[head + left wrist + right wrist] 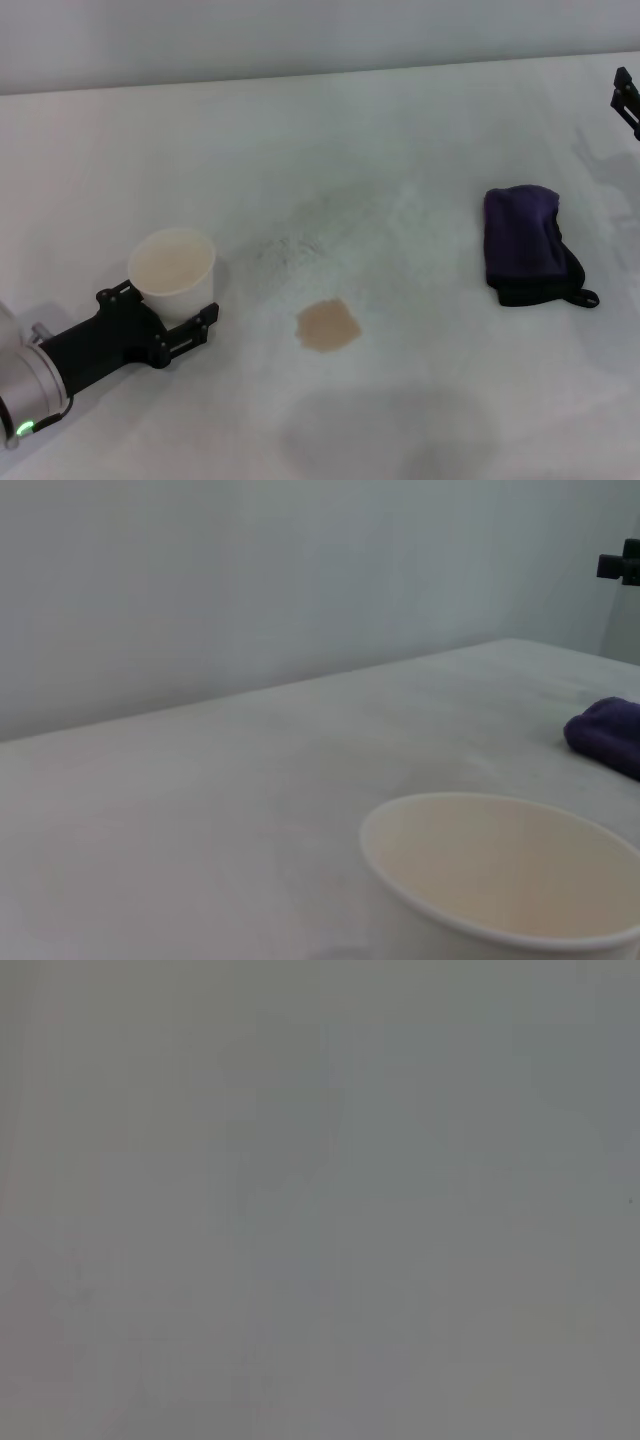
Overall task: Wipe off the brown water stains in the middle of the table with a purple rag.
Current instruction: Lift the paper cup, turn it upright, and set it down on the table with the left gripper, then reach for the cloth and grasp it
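Closest in the head view, the left end effector (170,305) grips a white paper cup (173,265) standing upright on the counter (400,130). Just beside it to the right lies the brown water stain (327,325), untouched. Farther right, well apart, rests the purple rag (525,243). Only a sliver of the right end effector (626,97) shows at the far right edge; its state cannot be told.

No readable text

No lettering, label, brand, number or sign can be read anywhere in these views.
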You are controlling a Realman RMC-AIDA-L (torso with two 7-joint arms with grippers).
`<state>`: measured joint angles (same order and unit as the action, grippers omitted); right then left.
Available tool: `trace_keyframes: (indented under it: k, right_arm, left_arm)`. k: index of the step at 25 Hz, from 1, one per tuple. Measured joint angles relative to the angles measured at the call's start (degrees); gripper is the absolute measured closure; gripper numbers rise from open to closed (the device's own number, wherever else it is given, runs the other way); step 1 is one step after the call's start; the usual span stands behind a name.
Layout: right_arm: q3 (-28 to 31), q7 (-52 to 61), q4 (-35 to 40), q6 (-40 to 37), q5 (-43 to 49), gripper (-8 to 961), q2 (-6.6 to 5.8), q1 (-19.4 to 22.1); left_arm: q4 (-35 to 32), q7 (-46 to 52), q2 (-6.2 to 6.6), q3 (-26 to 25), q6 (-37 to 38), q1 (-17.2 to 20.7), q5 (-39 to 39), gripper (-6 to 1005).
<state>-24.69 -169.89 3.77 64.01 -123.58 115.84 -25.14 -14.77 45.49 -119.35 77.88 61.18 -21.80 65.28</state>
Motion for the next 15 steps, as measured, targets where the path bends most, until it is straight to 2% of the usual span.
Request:
trace_keyframes:
  k: [4, 10, 15]
  right_arm:
    - [-0.01, 0.00, -0.03, 0.03, 0.00, 83, 0.03, 0.00]
    - [-0.01, 0.00, -0.09, 0.16, 0.00, 84, 0.07, 0.00]
    - [-0.04, 0.00, -0.09, 0.13, 0.00, 84, 0.09, -0.01]
  left_arm:
    - [-0.35, -0.88, -0.07, 0.00, -0.21, 0.18, -0.03, 266]
    - [-0.50, -1.59, -0.08, 0.29, -0.65, 0.20, 0.37, 211]
    - [-1.49, -3.84, -0.18, 0.58, -0.59, 2.38, -0.54, 121]
